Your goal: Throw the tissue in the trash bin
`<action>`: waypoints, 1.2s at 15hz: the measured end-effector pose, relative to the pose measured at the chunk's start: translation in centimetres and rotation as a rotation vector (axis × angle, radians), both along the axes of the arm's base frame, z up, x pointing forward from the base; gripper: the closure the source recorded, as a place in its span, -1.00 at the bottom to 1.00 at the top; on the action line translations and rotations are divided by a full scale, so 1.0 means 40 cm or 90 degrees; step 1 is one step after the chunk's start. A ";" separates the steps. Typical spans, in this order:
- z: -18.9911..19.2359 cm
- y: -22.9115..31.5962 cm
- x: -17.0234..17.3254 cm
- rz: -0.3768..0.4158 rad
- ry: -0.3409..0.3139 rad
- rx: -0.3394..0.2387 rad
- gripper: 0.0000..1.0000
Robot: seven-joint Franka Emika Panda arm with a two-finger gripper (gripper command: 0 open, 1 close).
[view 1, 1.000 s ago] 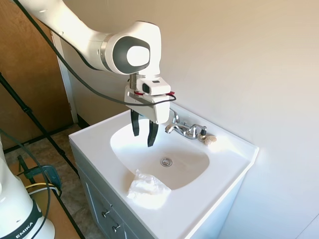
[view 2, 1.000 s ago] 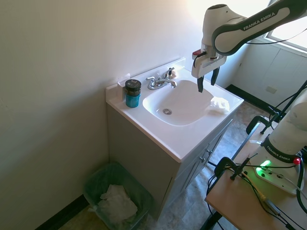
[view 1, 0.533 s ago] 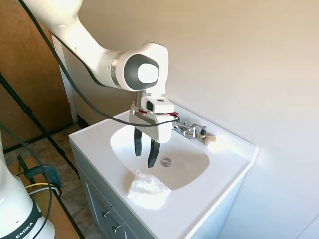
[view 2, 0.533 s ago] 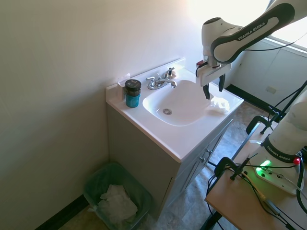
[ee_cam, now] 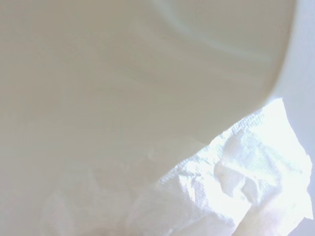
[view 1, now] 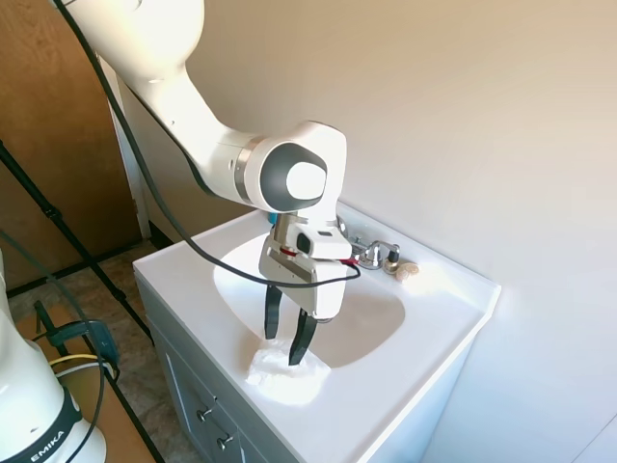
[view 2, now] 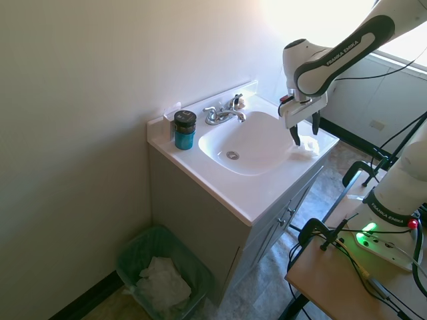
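Note:
The crumpled white tissue [view 1: 286,375] lies on the sink's front rim, partly over the basin edge; it also shows at the right edge of the counter [view 2: 307,145] and fills the lower wrist view [ee_cam: 236,191]. My gripper [view 1: 284,345] points down at a slant, open, its dark fingertips [view 1: 297,351] just reaching the top of the tissue. From the other side the gripper [view 2: 303,134] hangs right over the wad. The green trash bin [view 2: 133,257], with crumpled paper inside, stands on the floor left of the vanity.
White vanity sink [view 1: 443,318] with a chrome faucet [view 1: 364,253] and a small shell-like item [view 1: 408,271] behind the basin. A teal jar with a dark lid [view 2: 185,129] stands at the counter's back corner. Wall runs behind the sink.
The arm has swung from above the basin toward the front rim and come down, so the open fingers now reach the tissue. The tissue has not moved.

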State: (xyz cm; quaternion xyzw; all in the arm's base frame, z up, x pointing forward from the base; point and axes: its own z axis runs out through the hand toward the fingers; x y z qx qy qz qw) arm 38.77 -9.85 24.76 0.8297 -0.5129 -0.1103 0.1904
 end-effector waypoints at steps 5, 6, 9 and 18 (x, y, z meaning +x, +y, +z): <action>-0.046 -0.017 -0.004 0.003 0.008 0.010 1.00; -0.046 -0.019 -0.004 0.007 0.008 0.012 1.00; -0.049 -0.022 -0.002 0.014 0.003 0.019 1.00; -0.052 -0.054 -0.002 0.015 -0.013 0.028 1.00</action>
